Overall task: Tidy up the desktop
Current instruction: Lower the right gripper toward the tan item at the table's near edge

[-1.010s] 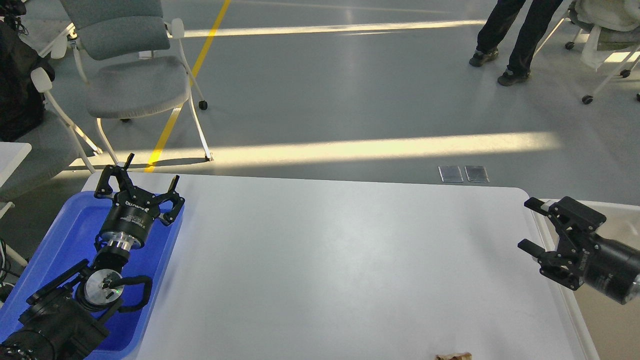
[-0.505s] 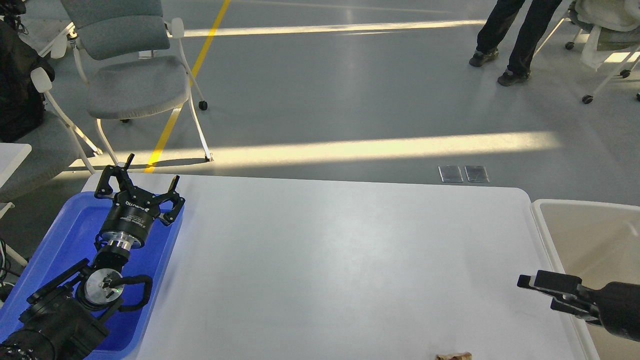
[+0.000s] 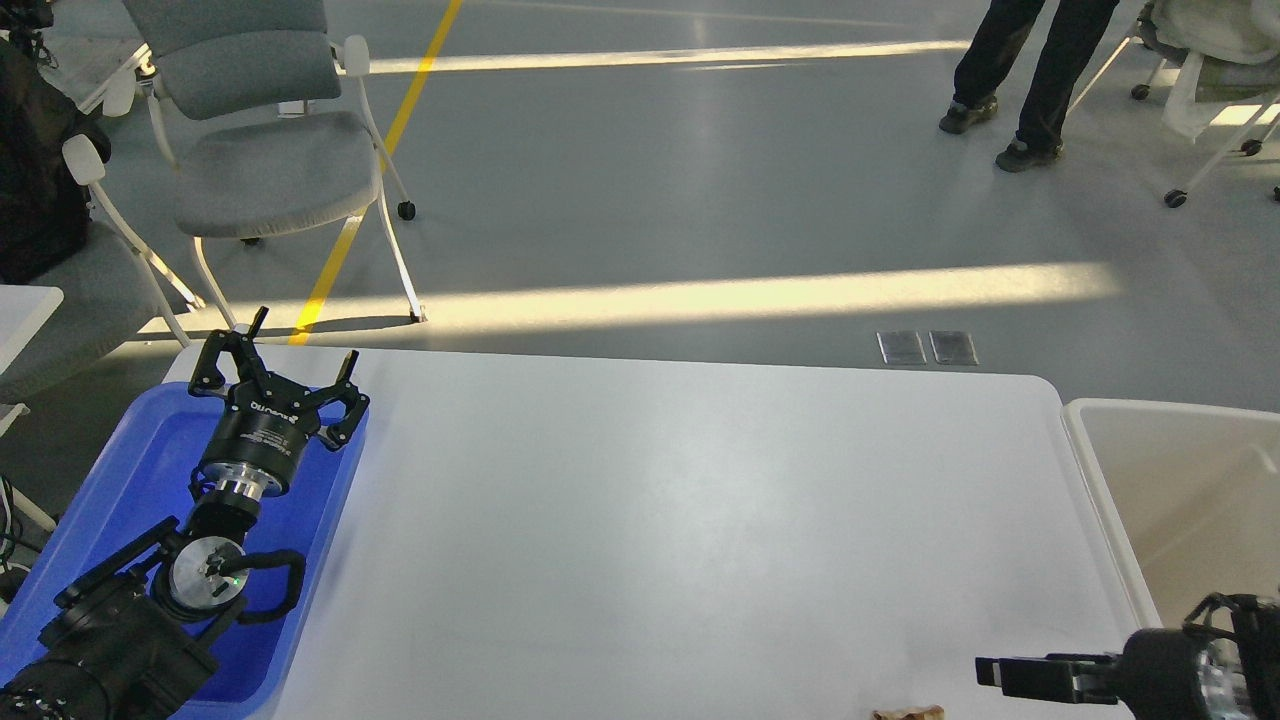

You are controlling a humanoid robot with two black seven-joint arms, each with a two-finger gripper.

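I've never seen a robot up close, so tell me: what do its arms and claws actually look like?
Both arms are black. The left gripper is a black two-fingered claw of angular linkage bars on a round drum with white lettering, then a silver metal ring. Behind that come a grey disc with a tiny green light and a looping black cable. The right gripper shows flat, straight black fingers on a rounded black body.

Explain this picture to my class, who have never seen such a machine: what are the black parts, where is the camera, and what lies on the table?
The camera sits in a humanoid robot's head, looking forward and down at its own two black arms. The left claw hovers open and empty over a blue tray. The right claw reaches in low from the right, side-on, so open or shut is unclear; nothing shows in it. Between them is the white desktop, with a small brownish scrap at its near edge. An off-white bin stands at the right. Beyond are a grey chair and someone's legs.
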